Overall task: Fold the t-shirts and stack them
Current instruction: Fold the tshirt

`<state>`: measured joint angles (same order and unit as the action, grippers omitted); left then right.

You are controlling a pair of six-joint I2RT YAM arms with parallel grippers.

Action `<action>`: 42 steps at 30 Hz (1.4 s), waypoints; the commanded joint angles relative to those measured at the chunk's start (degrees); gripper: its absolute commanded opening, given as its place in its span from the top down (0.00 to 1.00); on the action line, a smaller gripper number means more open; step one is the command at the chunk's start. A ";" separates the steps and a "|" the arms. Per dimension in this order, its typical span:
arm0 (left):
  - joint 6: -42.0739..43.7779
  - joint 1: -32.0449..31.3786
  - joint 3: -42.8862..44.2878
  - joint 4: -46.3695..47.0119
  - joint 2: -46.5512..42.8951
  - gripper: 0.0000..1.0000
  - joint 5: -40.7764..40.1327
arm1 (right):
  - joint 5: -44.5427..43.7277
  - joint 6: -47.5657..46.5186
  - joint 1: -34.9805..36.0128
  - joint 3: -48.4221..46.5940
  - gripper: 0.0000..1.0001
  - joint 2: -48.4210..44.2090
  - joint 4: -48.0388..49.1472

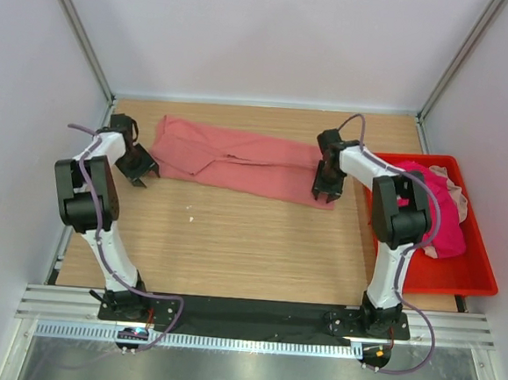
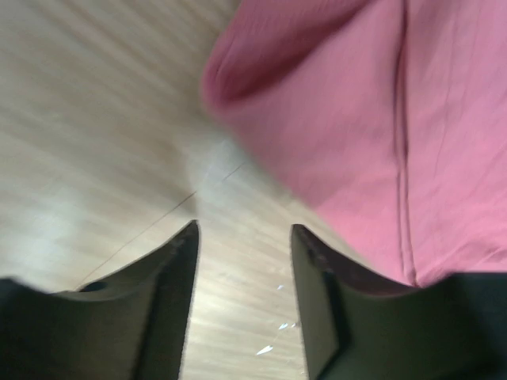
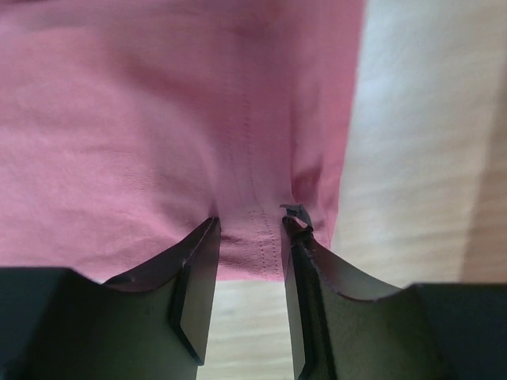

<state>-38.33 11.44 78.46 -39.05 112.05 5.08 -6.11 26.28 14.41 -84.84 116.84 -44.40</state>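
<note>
— When the table (image 1: 232, 250) is viewed from above, how is the salmon t-shirt (image 1: 239, 158) described?

— It is seen as a long band of soft coral-pink cloth, doubled over lengthwise and laid across the far half of the wood from left to right. Shallow creases are seen along it, and a stitched hem is made out at its right end.

— Where is it placed relative to the left gripper (image 1: 139, 174)?

— The left gripper is held at the shirt's left end, on its near side. In the left wrist view the left gripper (image 2: 244, 233) is seen with its jaws parted over bare wood and nothing between them. The rounded edge of the salmon t-shirt (image 2: 356, 119) is found just to the right of them and beyond, not touched by the fingers as far as can be told.

— And the right gripper (image 1: 326, 191)?

— It is set down at the shirt's right end, at the near corner. In the right wrist view the right gripper (image 3: 249, 226) is seen with its jaws apart, and the hem of the salmon t-shirt (image 3: 142, 119) is straddled by the two tips. The cloth is puckered beside one tip, yet it is not clamped.

— Are other shirts seen?

— A magenta t-shirt (image 1: 445, 227) and a pale pink t-shirt (image 1: 455, 184) are heaped in the red bin (image 1: 480, 283) at the right edge, well apart from both grippers' fingers.
</note>
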 commanded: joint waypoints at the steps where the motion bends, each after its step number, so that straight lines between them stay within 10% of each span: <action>1: 3.08 0.42 2.31 -4.89 -8.49 0.46 -4.73 | 2.06 3.24 6.57 9.39 0.56 -3.62 -2.62; 9: 2.65 -2.03 -1.89 -8.41 -21.42 0.37 -10.10 | 14.36 0.10 26.27 8.22 0.48 -12.86 -6.30; 21: -3.59 -15.82 -11.84 -2.71 -24.09 0.38 -1.40 | -0.92 -8.79 18.73 -18.95 0.29 -4.43 -15.19; 42: -4.48 -22.69 -0.84 -9.12 2.65 0.40 -11.58 | -2.60 -5.72 6.85 12.30 0.37 -7.58 -5.25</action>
<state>-45.56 -11.16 78.41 -45.47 112.66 0.36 -7.79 19.46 20.80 -78.22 112.25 -48.36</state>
